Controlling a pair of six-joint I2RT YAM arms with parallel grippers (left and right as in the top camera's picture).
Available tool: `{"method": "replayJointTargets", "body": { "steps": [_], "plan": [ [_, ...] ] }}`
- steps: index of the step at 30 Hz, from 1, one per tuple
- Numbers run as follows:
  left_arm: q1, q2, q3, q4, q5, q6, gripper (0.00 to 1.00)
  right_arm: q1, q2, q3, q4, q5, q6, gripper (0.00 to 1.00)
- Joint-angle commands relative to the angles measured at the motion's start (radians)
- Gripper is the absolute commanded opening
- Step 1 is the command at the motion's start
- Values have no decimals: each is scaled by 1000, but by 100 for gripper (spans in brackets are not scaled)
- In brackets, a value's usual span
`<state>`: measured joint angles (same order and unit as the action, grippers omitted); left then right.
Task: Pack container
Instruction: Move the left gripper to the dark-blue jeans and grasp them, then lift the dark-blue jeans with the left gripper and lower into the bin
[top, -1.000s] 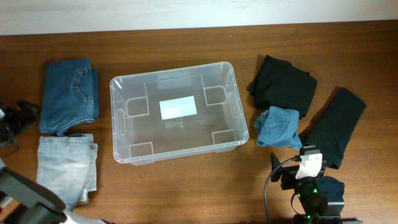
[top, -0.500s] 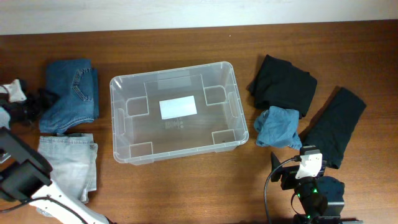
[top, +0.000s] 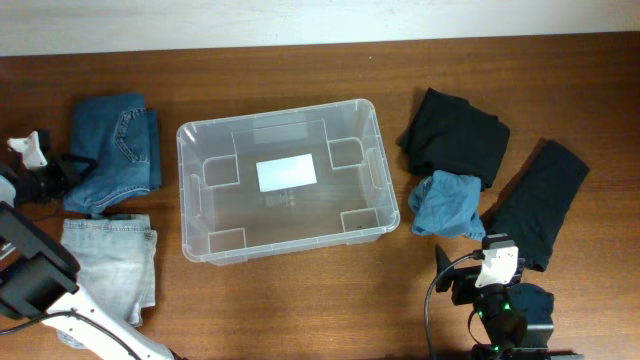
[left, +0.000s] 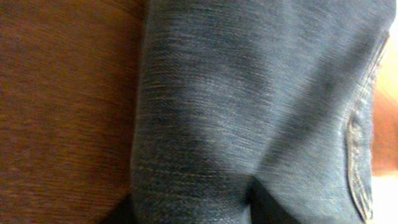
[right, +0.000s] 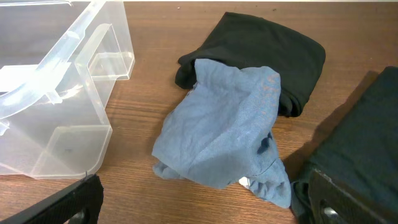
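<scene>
- Since half a second ago the left gripper (top: 58, 172) has slid a little down the left edge of the folded dark jeans (top: 112, 150); nothing else has moved.
- Its wrist camera is filled with blurred denim (left: 249, 106). Only two dark slivers show at the bottom edge, so I cannot tell whether the fingers are spread or pinching cloth.
- Overhead, the left arm runs off the frame's left side.
- The right gripper (right: 202, 186) holds nothing, its fingers (right: 74, 202) spread wide and cut off at the bottom corners of its view.
- Ahead of it a crumpled light blue cloth (right: 224, 137) overlaps a black garment (right: 273, 56).
- A second black garment (top: 540, 205) lies to the right, partly hidden by the right arm.
- The container (top: 181, 190) sits mid-table, holding no clothes, its white label (top: 286, 174) visible through the base.
- Pale jeans (top: 105, 270) lie below the dark pair on the table (top: 300, 300).
</scene>
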<state>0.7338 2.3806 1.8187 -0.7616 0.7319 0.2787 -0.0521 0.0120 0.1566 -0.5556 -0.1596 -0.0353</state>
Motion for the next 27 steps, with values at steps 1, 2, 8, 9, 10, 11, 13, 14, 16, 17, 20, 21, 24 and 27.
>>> {"method": "replayJointTargets", "body": {
  "steps": [1,2,8,9,10,11,13,14,16,17,20,21,24,27],
  "plan": [
    [-22,65,-22,-39,-8,83,22,-6,-5,-7,-1,-6,-6,98],
    [-19,63,-19,-47,5,84,20,-6,-5,-7,-1,-6,-6,98],
    [19,22,68,-158,147,82,2,-6,-5,-7,-1,-6,-6,98],
    [23,12,86,-182,152,82,2,-6,-5,-7,-1,-6,-6,98],
    [25,-3,110,-216,153,82,0,-6,-5,-7,-1,-6,-6,98],
    [27,-19,134,-249,153,82,0,-6,-5,-7,-1,-6,-6,98],
    [27,-56,174,-299,156,82,0,-6,-5,-7,-1,-6,-6,98],
    [26,-97,198,-325,167,68,0,-6,-5,-7,-1,-6,-6,98],
    [22,-175,215,-337,168,21,0,-6,-5,-7,-1,-6,-6,98],
    [19,-240,215,-340,171,-2,0,-6,-5,-7,-1,-6,-6,98],
    [0,-383,215,-356,171,-35,0,-6,-5,-7,-1,-6,-6,98],
    [-15,-449,215,-362,171,-58,0,-6,-5,-7,-1,-6,-6,98],
    [-47,-547,215,-367,170,-106,0,-6,-5,-7,-1,-6,-6,99],
    [-100,-651,215,-377,170,-164,0,-6,-5,-7,-1,-6,-6,98]
  ]
}}
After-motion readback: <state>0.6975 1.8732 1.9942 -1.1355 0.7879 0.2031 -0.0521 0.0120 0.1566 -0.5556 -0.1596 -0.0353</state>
